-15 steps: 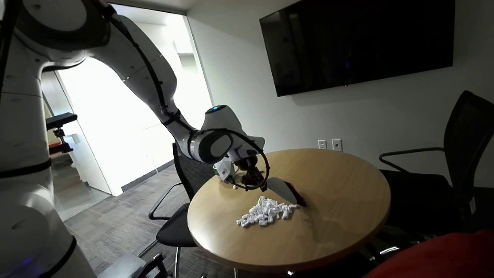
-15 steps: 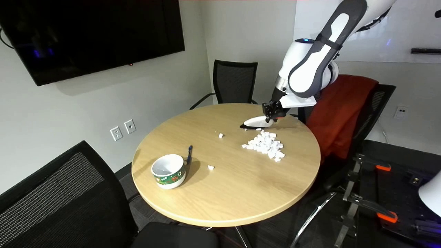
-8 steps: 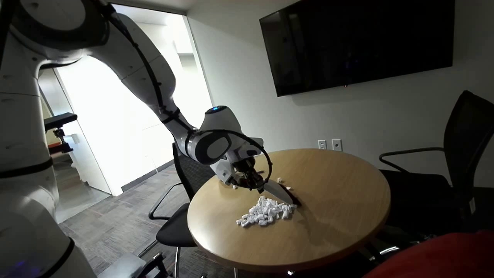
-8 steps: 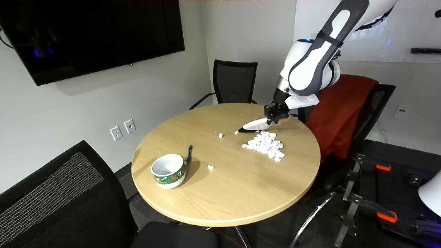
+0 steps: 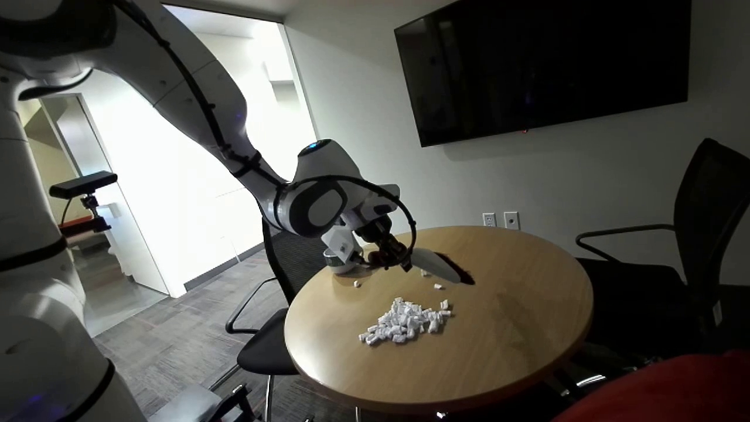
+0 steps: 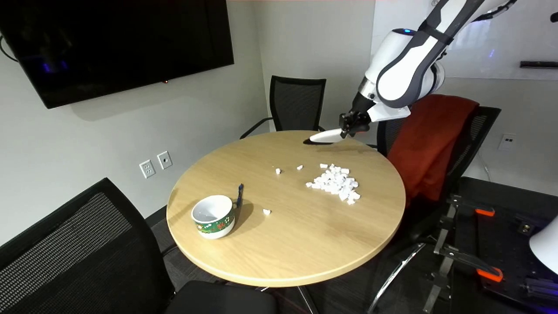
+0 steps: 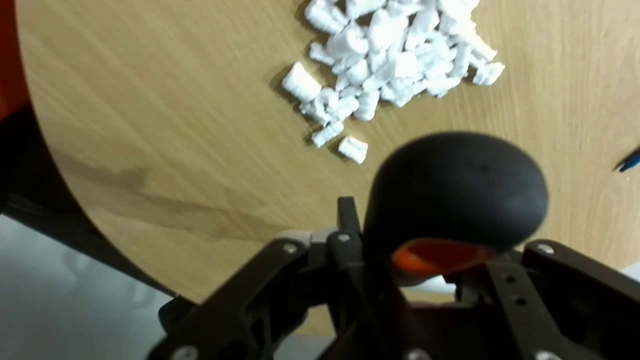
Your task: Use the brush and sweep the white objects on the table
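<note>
Gripped brush (image 5: 435, 265), clear of the white objects (image 6: 335, 182)

The brush hangs over the table (image 6: 283, 248), its dark handle (image 7: 455, 190) clamped by the tool (image 6: 347, 131). The white objects lie heaped apart from it, a few loose bits (image 6: 278, 171) scattered toward a patterned bowl (image 6: 213, 224). Just beside the bowl is a thin dark stick (image 6: 240, 194). In an exterior view, red cloth (image 6: 429, 148) drapes a chair (image 6: 478, 131).

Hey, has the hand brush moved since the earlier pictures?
Yes: in an exterior view, the hand brush has shifted up the picture, toward the far edge of the round table.
</note>
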`<state>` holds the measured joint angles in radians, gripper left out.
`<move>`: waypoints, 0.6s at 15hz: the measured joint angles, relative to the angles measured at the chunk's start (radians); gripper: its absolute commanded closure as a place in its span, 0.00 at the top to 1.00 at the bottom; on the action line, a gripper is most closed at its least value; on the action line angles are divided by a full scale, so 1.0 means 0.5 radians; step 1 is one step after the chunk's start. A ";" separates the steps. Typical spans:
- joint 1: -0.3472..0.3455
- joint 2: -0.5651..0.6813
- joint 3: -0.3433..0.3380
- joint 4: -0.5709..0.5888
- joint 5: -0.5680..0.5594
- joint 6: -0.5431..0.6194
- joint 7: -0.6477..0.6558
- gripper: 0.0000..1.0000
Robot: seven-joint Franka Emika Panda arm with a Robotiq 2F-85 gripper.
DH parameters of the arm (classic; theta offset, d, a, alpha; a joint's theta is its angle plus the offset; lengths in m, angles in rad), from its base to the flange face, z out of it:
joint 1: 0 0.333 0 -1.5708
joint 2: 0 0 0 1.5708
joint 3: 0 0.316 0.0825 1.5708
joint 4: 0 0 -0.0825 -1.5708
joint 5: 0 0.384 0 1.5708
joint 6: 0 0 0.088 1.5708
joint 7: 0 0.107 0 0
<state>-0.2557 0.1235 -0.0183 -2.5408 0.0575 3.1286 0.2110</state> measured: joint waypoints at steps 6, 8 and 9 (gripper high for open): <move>0.451 0.294 -0.939 0.333 -0.446 0.211 0.394 0.14; 0.734 0.526 -1.257 0.525 -0.413 0.218 0.508 0.14; 0.863 0.640 -1.372 0.602 -0.385 0.218 0.558 0.14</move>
<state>0.1757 0.4433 -0.7042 -2.2400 -0.1351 3.2374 0.4902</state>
